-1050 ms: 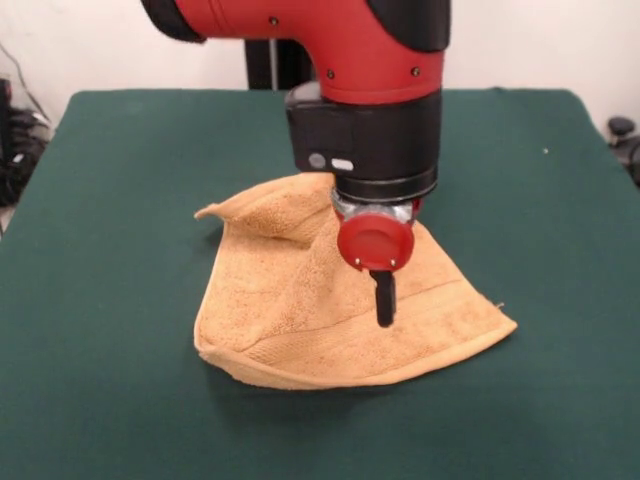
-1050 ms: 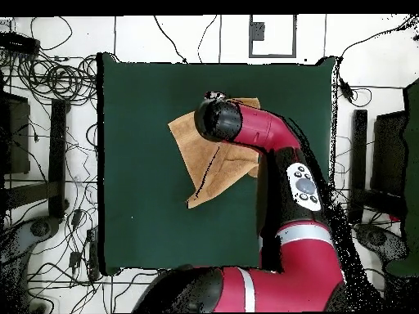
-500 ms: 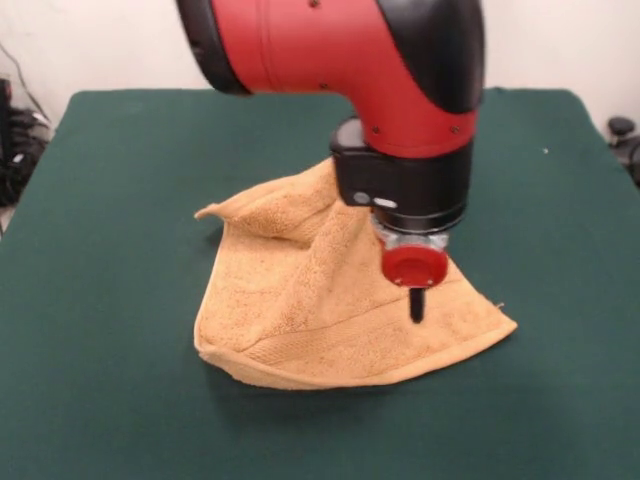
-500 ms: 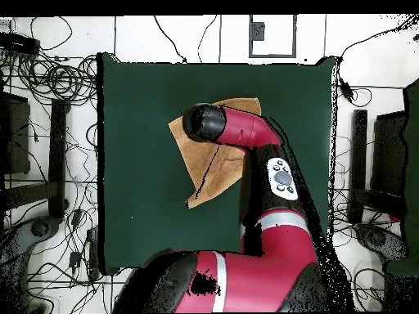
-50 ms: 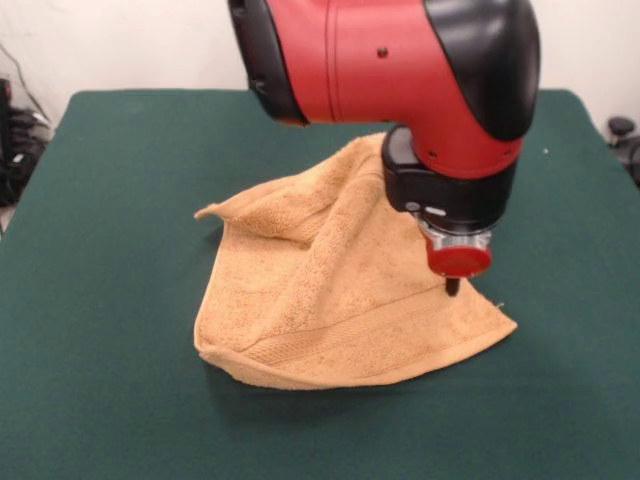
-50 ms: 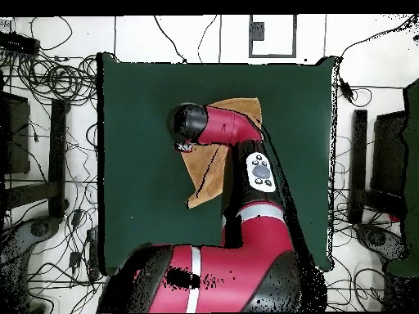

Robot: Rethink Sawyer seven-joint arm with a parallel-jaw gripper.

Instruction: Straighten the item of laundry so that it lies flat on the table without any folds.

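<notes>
A dark green worktop point(image 5: 110, 300) fills the front view. Off its left edge, dark gear and cables point(image 5: 18, 140) sit against a pale wall.

Near the middle lies the tan-orange towel point(image 5: 320, 300), not flat. Its left corner points outward. Its far part is folded over and humped into a raised ridge. Its near edge is doubled, showing two layers. A woven band runs across the near part. Its right corner points toward the right.

Over the towel's right part hangs the red and black arm point(image 5: 400, 60). It comes in from the top and hides the towel's far right edge. Below its black wrist is a round red cap. Under that, the gripper point(image 5: 452, 287) shows as one dark tip, at or just above the towel near its right corner. Whether the fingers are apart or together cannot be told.

From overhead, the arm covers most of the towel point(image 6: 206, 176). Cables point(image 6: 49, 74) litter the floor around the worktop point(image 6: 139, 123).
</notes>
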